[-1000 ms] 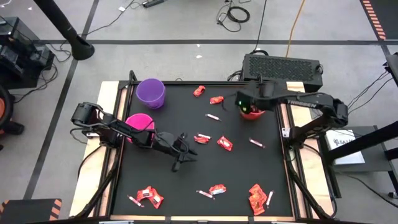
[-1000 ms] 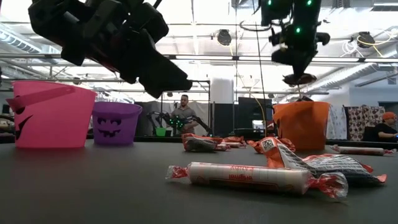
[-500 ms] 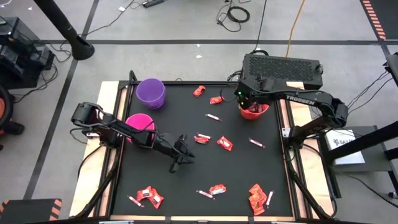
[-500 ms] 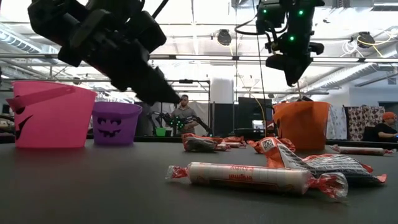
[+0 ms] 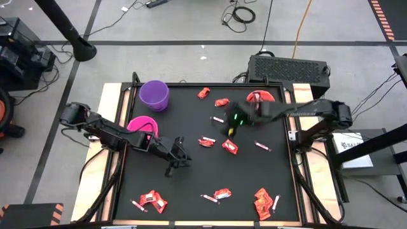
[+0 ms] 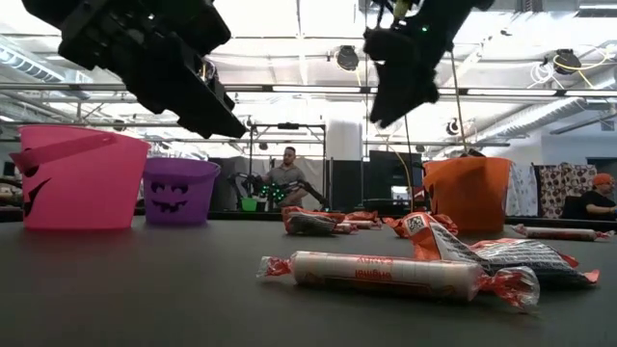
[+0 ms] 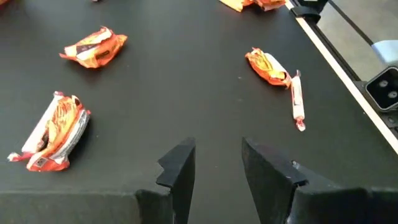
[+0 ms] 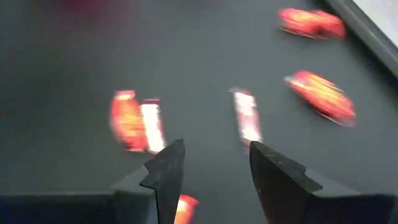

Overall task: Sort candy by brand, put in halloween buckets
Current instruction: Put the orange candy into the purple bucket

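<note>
Both arms are dark, nearly black, built of rounded jointed segments. The left arm [image 5: 108, 132] has a bulky cylindrical shoulder joint and tapers toward the left gripper [image 7: 214, 163], whose two fingers [image 7: 180, 171] are flat, matte black blades with angular notched tips. The right arm [image 5: 311, 109] carries pale lettering along its forearm and small green lights glowing near its wrist. The right gripper [image 8: 211, 165] ends in the same black, wedge-shaped fingers [image 8: 166, 169], with stepped edges.

Parted left claw [image 7: 217, 165] hangs above the black table [image 7: 186, 93] with scattered candy [image 7: 268, 65].
</note>
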Robot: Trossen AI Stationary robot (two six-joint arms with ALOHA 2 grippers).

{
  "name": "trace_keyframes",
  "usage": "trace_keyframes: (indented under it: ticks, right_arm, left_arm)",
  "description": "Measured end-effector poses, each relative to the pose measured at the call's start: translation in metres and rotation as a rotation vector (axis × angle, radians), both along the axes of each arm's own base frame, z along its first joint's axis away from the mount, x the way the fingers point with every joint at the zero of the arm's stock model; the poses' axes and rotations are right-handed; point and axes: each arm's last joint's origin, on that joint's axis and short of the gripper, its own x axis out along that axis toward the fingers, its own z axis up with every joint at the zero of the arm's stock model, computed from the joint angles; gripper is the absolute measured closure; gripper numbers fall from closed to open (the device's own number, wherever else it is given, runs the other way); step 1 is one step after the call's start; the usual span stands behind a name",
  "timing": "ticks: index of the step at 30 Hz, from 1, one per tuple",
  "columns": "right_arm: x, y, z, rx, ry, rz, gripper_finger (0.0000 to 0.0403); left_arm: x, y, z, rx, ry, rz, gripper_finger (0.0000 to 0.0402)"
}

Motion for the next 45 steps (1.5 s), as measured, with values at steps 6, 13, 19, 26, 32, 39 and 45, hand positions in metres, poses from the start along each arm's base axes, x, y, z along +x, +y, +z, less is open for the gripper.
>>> trace_keyframes:
  ticks: [6,13,19,26,32,39,45]
  right_arm:
    - [0.023,0.052,-0.052,-0.03,0.017,0.204,0.023]
    - [0.032,0.082,-0.081,0.003,0.064,0.226,0.0239]
    - [0.032,0.097,-0.086,-0.05,0.063,0.234,0.0246]
    - [0.014,0.123,-0.073,-0.421,0.075,0.194,0.0259]
    - [-0.016,0.137,-0.061,-0.495,0.115,0.128,0.0271]
    - [-0.027,0.148,-0.06,-0.516,0.122,0.132,0.0276]
    - [-0.027,0.148,-0.059,-0.516,0.118,0.131,0.0276]
  left_arm:
    - [-0.002,-0.007,0.0,-0.004,0.004,-0.021,0.0263]
    - [-0.001,-0.011,0.003,-0.007,-0.042,-0.012,0.0263]
    - [-0.003,-0.008,0.011,-0.03,0.01,0.039,0.0263]
    - [0.019,0.009,0.021,0.117,-0.032,0.158,0.0263]
    - [0.05,0.031,-0.002,0.222,0.0,0.127,0.0263]
    - [0.063,0.062,-0.035,0.315,0.093,0.135,0.0263]
    - [0.065,0.074,-0.037,0.355,0.079,0.105,0.0263]
